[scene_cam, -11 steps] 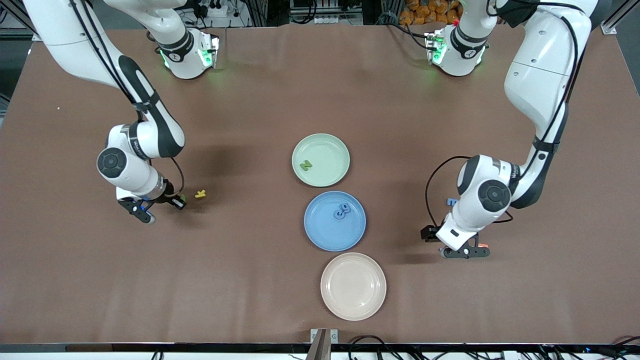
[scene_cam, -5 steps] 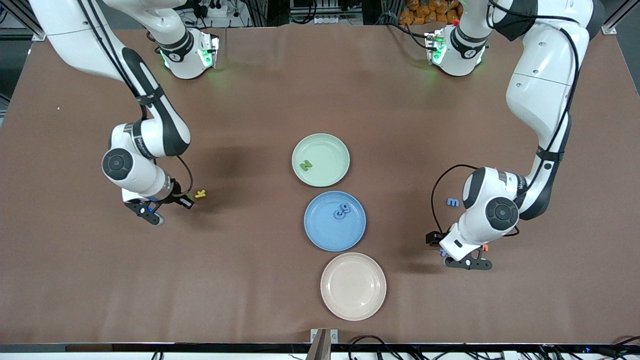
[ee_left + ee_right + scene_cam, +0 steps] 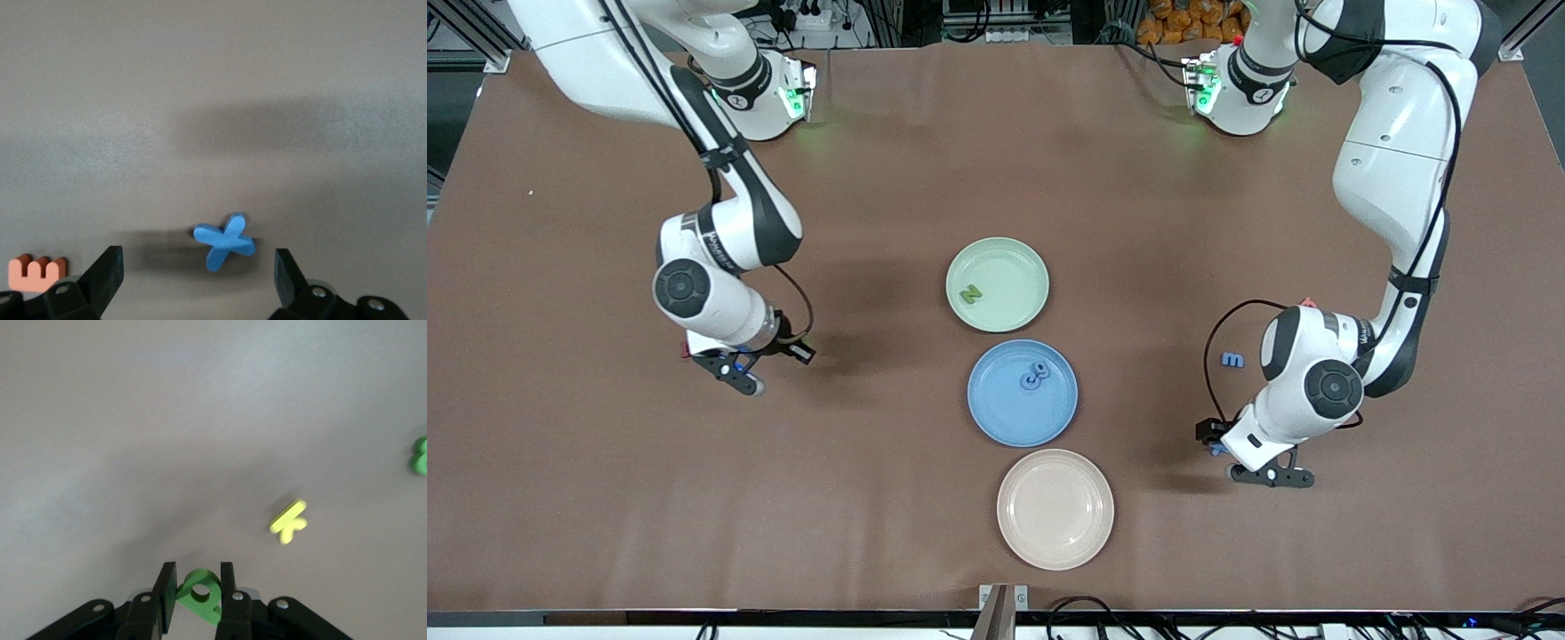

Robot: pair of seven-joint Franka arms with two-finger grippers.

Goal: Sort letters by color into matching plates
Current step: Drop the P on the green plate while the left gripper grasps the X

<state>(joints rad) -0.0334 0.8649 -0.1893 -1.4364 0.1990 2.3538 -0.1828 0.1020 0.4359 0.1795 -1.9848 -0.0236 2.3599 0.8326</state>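
My right gripper (image 3: pixel 195 577) is shut on a green letter (image 3: pixel 200 592) with a round hole and holds it just above the table. In the front view this right gripper (image 3: pixel 738 375) is on the left side, apart from the plates. The pale green plate (image 3: pixel 1009 271) holds a green N (image 3: pixel 970 292). The blue plate (image 3: pixel 1005 411) holds blue letters (image 3: pixel 1035 376). My left gripper (image 3: pixel 200 267) is open low over a blue X (image 3: pixel 225 241), which lies between the fingers' line. In the front view the left gripper (image 3: pixel 1267 474) is beside the cream plate. A blue letter (image 3: pixel 1232 359) lies by the left arm.
A cream plate (image 3: pixel 1055 524) sits nearest the front camera. A yellow K (image 3: pixel 289 521) and another green letter (image 3: pixel 420 456) lie on the table near my right gripper. An orange letter (image 3: pixel 37 272) lies beside my left gripper's finger.
The right arm has carried the green letter toward the plates, covering the yellow K in the front view. The left gripper has shifted nearer the front camera, staying open.
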